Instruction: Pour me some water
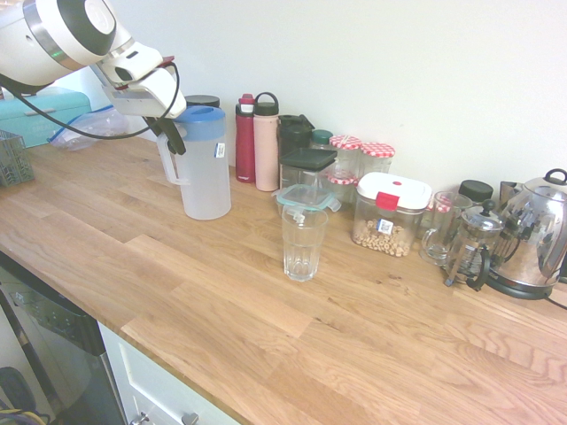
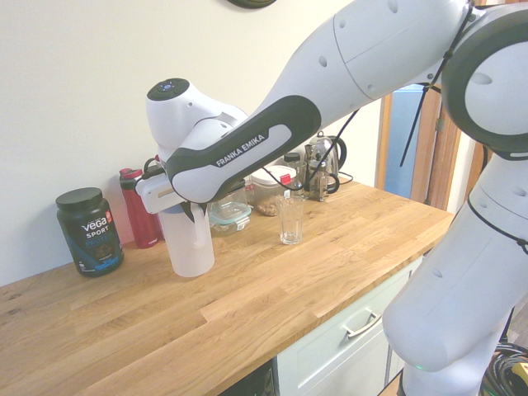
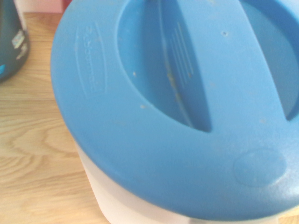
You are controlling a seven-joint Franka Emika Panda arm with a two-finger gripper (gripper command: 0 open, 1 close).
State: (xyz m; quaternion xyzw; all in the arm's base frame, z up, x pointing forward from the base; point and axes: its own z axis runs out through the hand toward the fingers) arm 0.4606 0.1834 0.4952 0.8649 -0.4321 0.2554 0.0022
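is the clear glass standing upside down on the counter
No, the glass stands upright on the counter, with its wide open rim up and its narrower base down.

**One blue-lidded, translucent plastic pitcher (image 1: pixel 207 181), one clear, faceted drinking glass (image 1: pixel 303 248)**

Tall, cylindrical bottles number two: one red (image 1: pixel 245 146), one pink (image 1: pixel 266 150). Clear jars with red-and-white checked lids (image 1: pixel 376 151) number three. There is one each of these: rounded black plastic tub (image 2: pixel 91 235), white-lidded clear canister (image 1: pixel 388 220), shiny rounded metal kettle (image 1: pixel 532 232), metal-framed glass French press (image 1: pixel 474 243), turquoise box (image 1: pixel 40 117), grey mesh basket (image 1: pixel 12 159).
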